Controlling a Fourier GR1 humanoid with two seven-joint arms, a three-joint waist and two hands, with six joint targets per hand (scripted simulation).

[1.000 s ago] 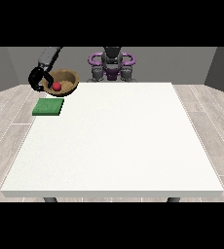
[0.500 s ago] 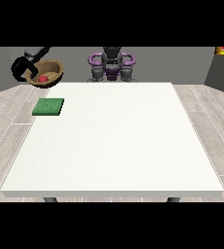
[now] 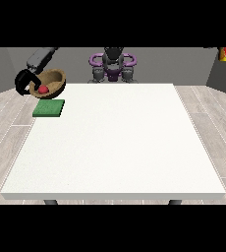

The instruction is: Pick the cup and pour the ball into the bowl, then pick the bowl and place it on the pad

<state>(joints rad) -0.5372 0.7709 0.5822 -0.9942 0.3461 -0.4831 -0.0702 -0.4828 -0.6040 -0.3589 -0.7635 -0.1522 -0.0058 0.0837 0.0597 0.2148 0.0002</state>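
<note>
The hand at the view's left (image 3: 23, 81) grips the wooden bowl (image 3: 51, 81) by its rim, ball (image 3: 43, 89) inside, tilted in the air at eleven o'clock of the green pad (image 3: 49, 108), seemingly ready for lowering onto it.

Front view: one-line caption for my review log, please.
Hand at the view's left holds the wooden bowl with red ball, tilted, above the green pad.
</note>
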